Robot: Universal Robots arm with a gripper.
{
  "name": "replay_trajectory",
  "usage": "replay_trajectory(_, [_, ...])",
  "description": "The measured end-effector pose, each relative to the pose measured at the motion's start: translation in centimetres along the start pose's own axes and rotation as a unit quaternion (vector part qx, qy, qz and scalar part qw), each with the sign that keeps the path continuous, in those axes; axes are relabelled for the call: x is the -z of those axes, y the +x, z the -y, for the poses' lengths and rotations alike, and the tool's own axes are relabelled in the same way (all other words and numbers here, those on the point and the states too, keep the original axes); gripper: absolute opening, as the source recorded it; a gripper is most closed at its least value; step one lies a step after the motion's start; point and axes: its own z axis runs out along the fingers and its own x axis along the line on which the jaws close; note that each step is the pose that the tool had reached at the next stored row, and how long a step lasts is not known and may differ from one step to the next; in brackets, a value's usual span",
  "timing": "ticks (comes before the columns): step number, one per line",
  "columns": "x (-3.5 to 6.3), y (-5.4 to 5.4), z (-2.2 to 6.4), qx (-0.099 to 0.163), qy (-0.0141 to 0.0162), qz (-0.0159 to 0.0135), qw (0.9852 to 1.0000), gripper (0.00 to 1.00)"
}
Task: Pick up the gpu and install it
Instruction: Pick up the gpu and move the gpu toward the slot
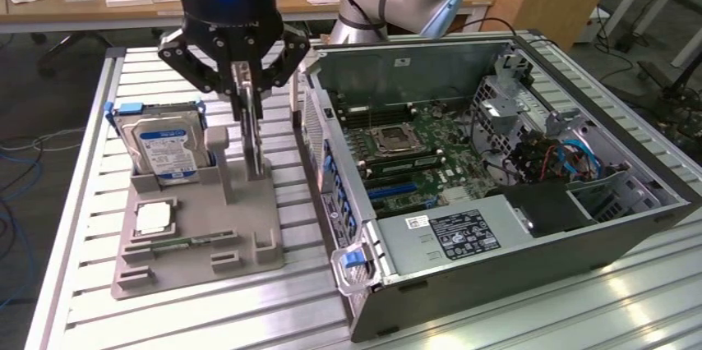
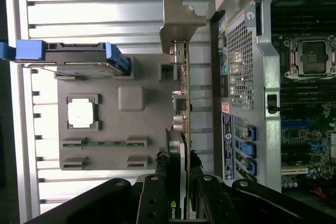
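Robot gripper (image 1: 250,95) clamps the gpu (image 1: 256,149), held upright on edge, above a grey parts tray (image 1: 192,260) on a ribbed metal table (image 1: 527,317).
In the exterior view, an open computer case (image 1: 515,268) crowds the card at three o'clock, a hard drive (image 1: 164,149) stands at nine, and a cluttered wooden desk (image 1: 66,9) sits behind.

Possibly an Nvidia logo (image 2: 173,210) on the gpu (image 2: 183,103).

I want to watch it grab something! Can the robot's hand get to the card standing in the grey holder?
Looks like yes: the hand sits right at the top of the card, its fingers closed on both sides, with the card in between.
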Motion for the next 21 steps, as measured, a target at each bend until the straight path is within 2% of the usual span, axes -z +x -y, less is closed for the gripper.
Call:
replay_trajectory(8, [1.38, 0.0, -0.06, 0.0, 0.0001, 0.0, 1.0, 0.27])
replay_trajectory(17, [1.51, 0.0, -0.06, 0.0, 0.0005, -0.0001, 1.0, 0.27])
replay_trajectory(21, [2.15, -0.1, -0.09, 0.0, 0.0004, 0.0, 1.0, 0.27])
